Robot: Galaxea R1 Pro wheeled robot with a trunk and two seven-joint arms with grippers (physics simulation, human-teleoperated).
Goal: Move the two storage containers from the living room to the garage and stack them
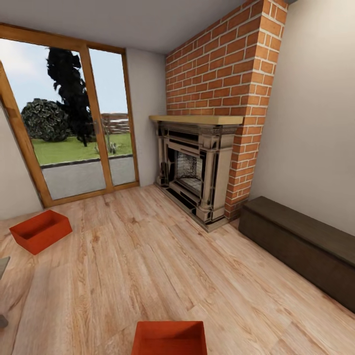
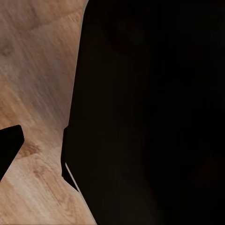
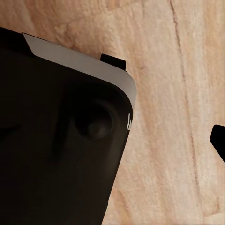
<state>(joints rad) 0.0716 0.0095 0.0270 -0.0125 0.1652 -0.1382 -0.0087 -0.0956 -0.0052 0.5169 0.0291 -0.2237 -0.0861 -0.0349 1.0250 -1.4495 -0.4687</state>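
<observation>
Orange-red bins on the plank floor, both ahead of me.
Near bin (image 1: 169,337) sits dead centre below, equally near both arms; far bin (image 1: 40,230) lies left. I cannot tell either pincer's opening.

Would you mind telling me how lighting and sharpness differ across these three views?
Head view: bright daylight through the glass doors, everything sharp, both orange bins crisp. Left wrist view: a near-black robot part without detail, soft wood floor beside it. Right wrist view: dark housing, blurry floor grain.
</observation>
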